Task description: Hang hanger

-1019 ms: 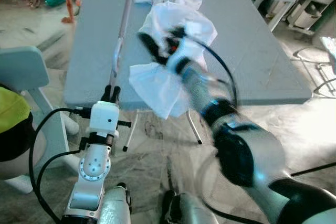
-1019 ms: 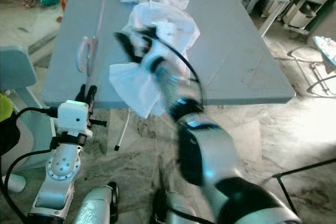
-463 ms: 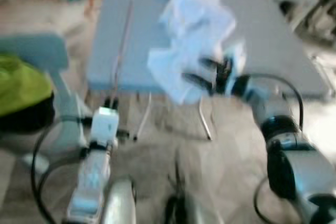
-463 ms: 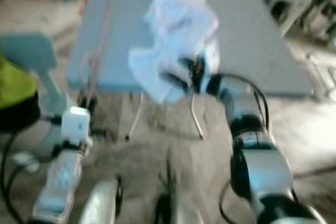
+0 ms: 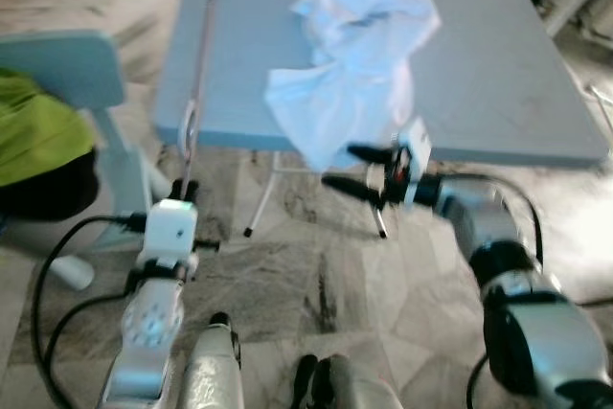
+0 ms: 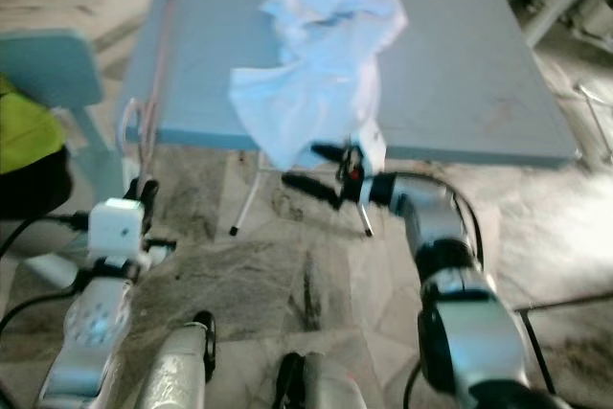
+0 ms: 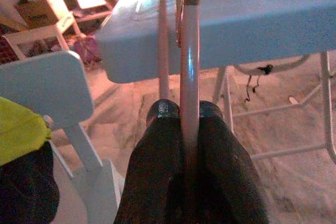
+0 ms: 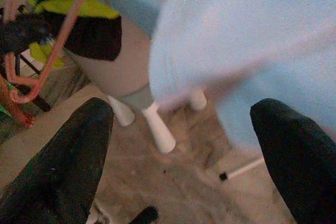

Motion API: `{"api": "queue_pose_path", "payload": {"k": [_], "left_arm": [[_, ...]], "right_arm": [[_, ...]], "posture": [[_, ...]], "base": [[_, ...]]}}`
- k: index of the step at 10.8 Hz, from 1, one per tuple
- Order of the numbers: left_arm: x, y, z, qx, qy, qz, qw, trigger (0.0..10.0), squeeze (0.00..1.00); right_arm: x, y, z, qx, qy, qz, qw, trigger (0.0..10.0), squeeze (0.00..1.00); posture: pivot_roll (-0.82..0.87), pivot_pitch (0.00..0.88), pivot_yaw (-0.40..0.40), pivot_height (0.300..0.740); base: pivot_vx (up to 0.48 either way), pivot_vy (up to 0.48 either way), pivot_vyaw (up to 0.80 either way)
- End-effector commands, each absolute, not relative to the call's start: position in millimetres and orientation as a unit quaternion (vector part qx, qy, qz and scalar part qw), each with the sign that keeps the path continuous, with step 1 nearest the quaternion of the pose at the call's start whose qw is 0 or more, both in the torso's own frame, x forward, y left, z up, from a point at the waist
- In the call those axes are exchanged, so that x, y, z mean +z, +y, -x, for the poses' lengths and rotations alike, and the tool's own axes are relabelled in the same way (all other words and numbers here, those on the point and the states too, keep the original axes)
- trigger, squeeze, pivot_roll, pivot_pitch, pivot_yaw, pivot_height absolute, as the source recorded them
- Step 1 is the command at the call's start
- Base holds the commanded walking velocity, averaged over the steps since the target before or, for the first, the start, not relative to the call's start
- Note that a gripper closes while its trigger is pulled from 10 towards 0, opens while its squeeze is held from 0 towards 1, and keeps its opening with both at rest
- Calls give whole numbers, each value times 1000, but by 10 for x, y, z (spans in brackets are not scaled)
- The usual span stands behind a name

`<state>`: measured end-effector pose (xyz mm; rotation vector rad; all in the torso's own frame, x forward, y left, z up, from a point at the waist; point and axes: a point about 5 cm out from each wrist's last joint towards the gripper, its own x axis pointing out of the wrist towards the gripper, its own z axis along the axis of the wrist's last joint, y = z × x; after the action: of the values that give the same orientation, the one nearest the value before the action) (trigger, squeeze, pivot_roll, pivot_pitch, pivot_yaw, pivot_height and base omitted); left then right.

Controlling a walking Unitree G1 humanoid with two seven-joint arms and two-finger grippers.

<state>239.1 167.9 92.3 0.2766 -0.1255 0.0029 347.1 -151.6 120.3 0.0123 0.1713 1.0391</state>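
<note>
The left gripper [image 7: 181,109] is clamping its two fingers on the hanger [image 5: 198,83], a thin pink rod that is rising from the jaws and crossing the near left edge of the table [image 5: 498,93]; the hook end is sitting just at that edge. The right gripper [image 5: 356,168] is holding its fingers [image 8: 58,166] wide apart with nothing between them, and it is hovering in front of the table's near edge, just under the hanging corner of the cloth [image 5: 354,55]. A second ago that gripper was up over the table, in among the folds of the cloth; it has since come back and down, clear of the tabletop, while the left gripper is still gripping the hanger as before. The camera has shifted too, so the table is now sitting higher in the head views. The cloth is lying bunched on the table's middle, one corner drooping over the near edge. Left of the table a pale blue chair [image 5: 67,74] is standing with something yellow-green and black [image 5: 34,146] beside it. The table's white legs [image 5: 261,200] are showing below its edge on a marbled floor [image 5: 316,284].
</note>
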Motion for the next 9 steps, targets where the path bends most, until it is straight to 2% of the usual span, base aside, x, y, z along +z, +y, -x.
{"api": "queue_pose_path", "payload": {"k": [1,2,4,5,7,9], "left_arm": [[793,1697,-2315,-5,-23,-136,990,10000,0],[808,1766,-2236,3,-21,-141,990,10000,0],[866,1805,-2181,14,-29,-141,989,10000,0],[929,1800,-2177,12,-39,-140,989,10000,0],[925,1760,-2233,-2,-41,-144,989,10000,0],[935,1744,-2248,-5,-40,-144,989,10000,0]], "right_arm": [[1192,-1506,-3481,485,84,-5,870,10000,0],[1304,-1404,-3546,473,42,-29,879,10000,0],[1458,-1339,-3563,492,3,-77,867,10000,0],[1595,-1387,-3492,551,-4,-98,829,10000,0],[1833,-1590,-3471,578,-23,-99,810,10000,0],[1835,-1524,-3549,560,-21,-94,823,10000,0]], "posture": [[200,241,-150,740],[223,263,-149,740],[238,278,-146,740],[238,282,-141,740],[221,275,-135,740],[216,275,-135,740]], "base": [[0,0,0],[0,0,0],[0,0,0],[0,0,0],[0,0,0],[0,0,0]]}}
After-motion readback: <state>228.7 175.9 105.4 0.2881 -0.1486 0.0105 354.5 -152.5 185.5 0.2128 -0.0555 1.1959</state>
